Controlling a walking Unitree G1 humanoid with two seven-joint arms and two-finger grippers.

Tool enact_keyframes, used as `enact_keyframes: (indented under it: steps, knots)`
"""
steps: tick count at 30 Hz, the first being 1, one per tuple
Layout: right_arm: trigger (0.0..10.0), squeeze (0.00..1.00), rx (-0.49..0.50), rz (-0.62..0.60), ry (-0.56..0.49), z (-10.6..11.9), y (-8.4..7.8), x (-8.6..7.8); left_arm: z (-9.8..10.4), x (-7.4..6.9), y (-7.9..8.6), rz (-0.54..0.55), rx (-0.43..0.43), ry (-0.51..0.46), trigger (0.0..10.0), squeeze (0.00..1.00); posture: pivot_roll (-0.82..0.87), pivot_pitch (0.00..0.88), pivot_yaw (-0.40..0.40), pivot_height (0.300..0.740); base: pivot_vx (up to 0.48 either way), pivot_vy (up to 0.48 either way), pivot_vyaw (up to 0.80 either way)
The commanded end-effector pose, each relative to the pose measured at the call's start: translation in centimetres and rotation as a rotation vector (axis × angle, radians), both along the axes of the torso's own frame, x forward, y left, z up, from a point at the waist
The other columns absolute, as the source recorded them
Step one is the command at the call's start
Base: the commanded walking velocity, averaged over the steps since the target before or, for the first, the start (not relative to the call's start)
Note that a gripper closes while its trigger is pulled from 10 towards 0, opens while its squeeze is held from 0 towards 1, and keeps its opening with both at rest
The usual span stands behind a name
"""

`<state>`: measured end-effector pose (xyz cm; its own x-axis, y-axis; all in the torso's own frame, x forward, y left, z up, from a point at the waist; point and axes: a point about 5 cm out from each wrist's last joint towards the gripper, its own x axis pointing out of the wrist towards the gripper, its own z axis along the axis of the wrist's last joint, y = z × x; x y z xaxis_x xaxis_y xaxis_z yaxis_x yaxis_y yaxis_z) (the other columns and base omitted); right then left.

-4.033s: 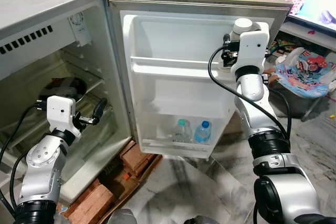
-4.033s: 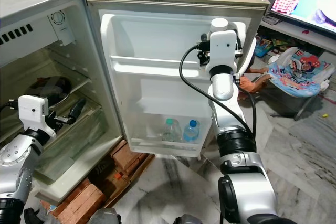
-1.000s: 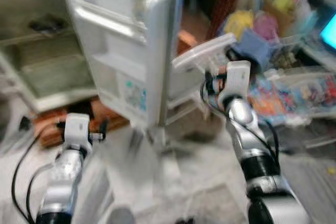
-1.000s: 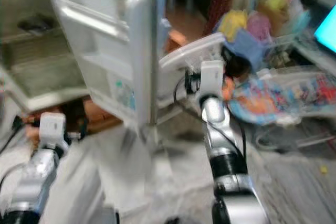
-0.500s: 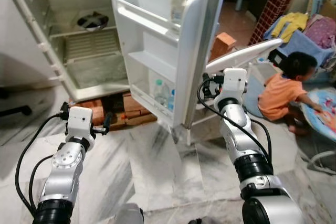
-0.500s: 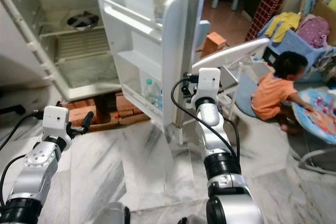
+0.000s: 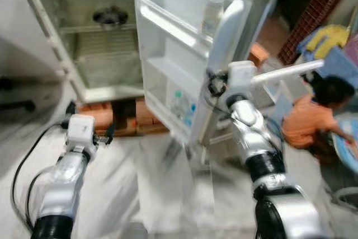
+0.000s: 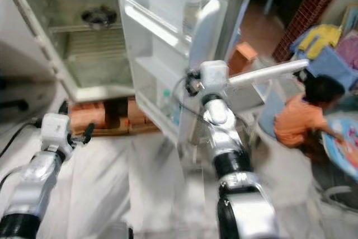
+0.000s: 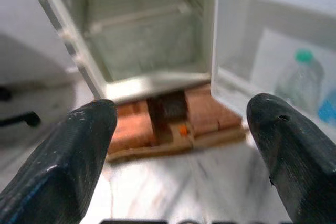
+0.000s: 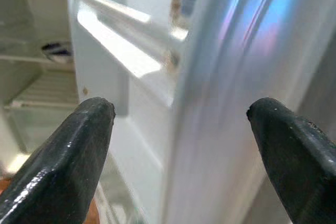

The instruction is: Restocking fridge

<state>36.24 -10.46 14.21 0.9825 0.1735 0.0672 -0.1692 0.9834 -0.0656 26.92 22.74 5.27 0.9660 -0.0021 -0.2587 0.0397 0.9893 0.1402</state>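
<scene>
The fridge (image 7: 39,37) stands open, its door (image 7: 184,54) swung wide toward me. A white bottle (image 7: 214,9) stands in the door's top shelf, and two water bottles (image 7: 183,104) sit in the bottom shelf. A dark bowl (image 7: 109,15) rests on an inner shelf. My right gripper (image 7: 211,85) is raised at the door's outer edge and is open, with the door edge (image 10: 210,103) between its fingers in the right wrist view. My left gripper (image 7: 106,134) hangs low before the bricks, open and empty; in its wrist view a water bottle (image 9: 296,77) lies ahead.
Red bricks (image 7: 112,117) prop up the fridge on the marble floor (image 7: 168,194). A person in an orange top (image 7: 313,118) sits on the floor to the right, behind a white chair (image 7: 288,71). Coloured clutter (image 7: 330,37) lies at the far right.
I have backed away from the fridge since four seconds ago, both arms out of it. In the last half second the camera shifted; the right gripper now sits close against the door's edge.
</scene>
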Motion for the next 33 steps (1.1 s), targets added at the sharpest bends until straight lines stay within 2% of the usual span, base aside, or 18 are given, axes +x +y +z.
enact_keyframes:
  steps: [1,7,11,14,16,18,20,23,24,25,28,30,33]
  knots:
    - [10.0,0.00,-0.013,-0.041,0.007,-0.2,-1.6,0.1,0.0,0.1,-0.6,-0.015,-0.017,-0.002,10.0,0.00,0.17,0.000,-0.052,0.740,0.480,0.000,0.53]
    - [10.0,0.00,-0.032,-0.036,-0.017,-0.2,-2.0,-0.1,-0.4,-0.3,-0.8,-0.014,-0.030,0.017,10.0,0.00,0.17,0.000,-0.057,0.740,0.000,0.000,0.07]
    - [10.0,0.00,-0.006,-0.009,-0.011,-0.4,-2.3,-0.5,-0.5,-0.4,-0.9,-0.016,-0.029,0.021,10.0,0.00,0.17,0.000,-0.061,0.740,0.000,0.000,0.00]
    - [10.0,0.00,0.010,0.052,-0.013,-0.6,-2.1,-1.0,-0.6,-0.5,-0.8,-0.011,-0.031,0.028,10.0,0.00,0.17,0.000,-0.063,0.740,0.000,0.000,0.00]
    - [10.0,0.00,0.055,0.191,-0.010,-0.7,-1.5,-1.9,-0.6,-0.6,-0.8,-0.010,-0.028,0.031,10.0,0.00,0.17,0.000,-0.064,0.740,0.000,0.000,0.00]
    - [10.0,0.00,0.058,0.213,-0.010,-0.7,-1.4,-2.1,-0.7,-0.6,-0.8,-0.010,-0.027,0.032,10.0,0.00,0.17,0.000,-0.064,0.740,0.000,0.000,0.00]
    - [10.0,0.00,0.065,0.290,0.029,-1.4,-1.6,-2.9,-0.7,-0.7,-0.8,-0.010,-0.026,0.037,10.0,0.00,0.17,0.000,-0.064,0.740,0.000,0.000,0.00]
    - [10.0,0.00,0.013,0.249,0.075,-2.7,-3.2,-3.4,-0.8,-0.8,-0.6,-0.004,-0.022,0.051,10.0,0.00,0.16,0.000,-0.065,0.740,0.000,0.000,0.00]
    - [10.0,0.00,-0.031,0.209,0.121,-3.7,-4.5,-3.7,-0.9,-0.9,-0.5,-0.004,-0.020,0.062,10.0,0.00,0.16,0.000,-0.065,0.740,0.000,0.000,0.00]
    - [10.0,0.00,-0.058,0.191,0.130,-4.0,-5.0,-3.9,-1.0,-1.0,-0.5,-0.002,-0.018,0.067,10.0,0.00,0.16,0.000,-0.065,0.740,0.000,0.000,0.00]
    - [10.0,0.00,-0.065,0.145,0.143,-4.3,-6.2,-4.2,-1.1,-1.3,-0.3,0.001,-0.016,0.073,10.0,0.00,0.16,0.000,-0.064,0.740,0.000,0.000,0.00]
    - [10.0,0.00,-0.111,0.074,0.159,-4.4,-7.7,-4.3,-1.1,-1.4,-0.2,-0.001,-0.012,0.079,10.0,0.00,0.16,0.000,-0.063,0.740,0.000,0.000,0.00]
    - [10.0,0.00,-0.111,0.015,0.173,-4.3,-9.1,-4.5,-1.2,-1.5,-0.1,-0.001,-0.004,0.091,10.0,0.00,0.16,0.000,-0.061,0.740,0.000,0.000,0.00]
